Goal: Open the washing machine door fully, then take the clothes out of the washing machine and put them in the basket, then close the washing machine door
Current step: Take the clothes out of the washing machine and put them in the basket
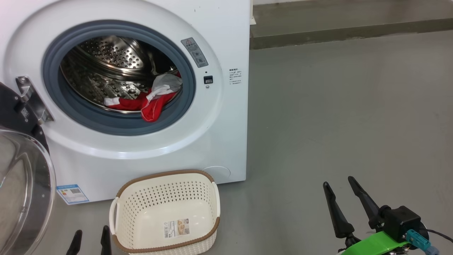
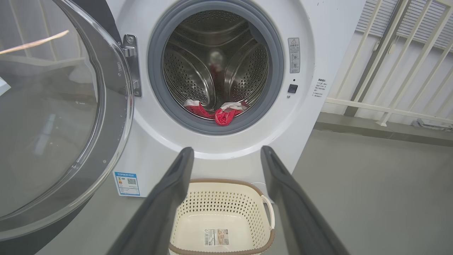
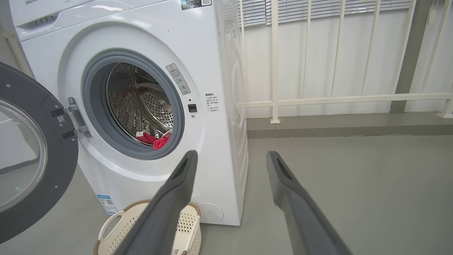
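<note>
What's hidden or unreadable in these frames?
- clothes: garment count; bunched in one heap, all views.
- washing machine door: cut off by the head view's left edge.
- sticker in basket: print too small.
- left gripper: fingers cut off by the head view's bottom edge.

grey floor point(image 1: 336, 124), white railing point(image 3: 318, 101) behind

I see a white washing machine point(image 1: 226, 35), grey gasket point(image 1: 48, 81), hole-dotted steel drum point(image 1: 106, 53), red-and-white clothes point(image 1: 155, 104); just beside my dark-fingered left gripper point(image 1: 91, 232), a cream perforated basket point(image 1: 166, 193), brown-rimmed.
</note>
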